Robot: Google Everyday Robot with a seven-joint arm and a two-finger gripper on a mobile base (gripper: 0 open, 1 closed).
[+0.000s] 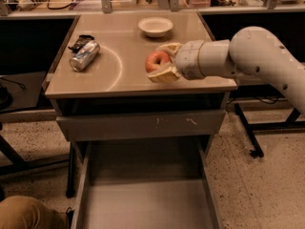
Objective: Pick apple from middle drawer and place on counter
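Placing step: cream two-finger gripper [161, 62] clasps round red-orange apple [155, 60] above glossy beige counter [125, 38], front-right edge; next lower, release.

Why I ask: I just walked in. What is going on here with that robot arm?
The robot's hand is shut on the apple, holding it low over the front part of the counter; whether it touches the top is unclear. The middle drawer below stands pulled out. A soda can and a white bowl also rest on the counter.
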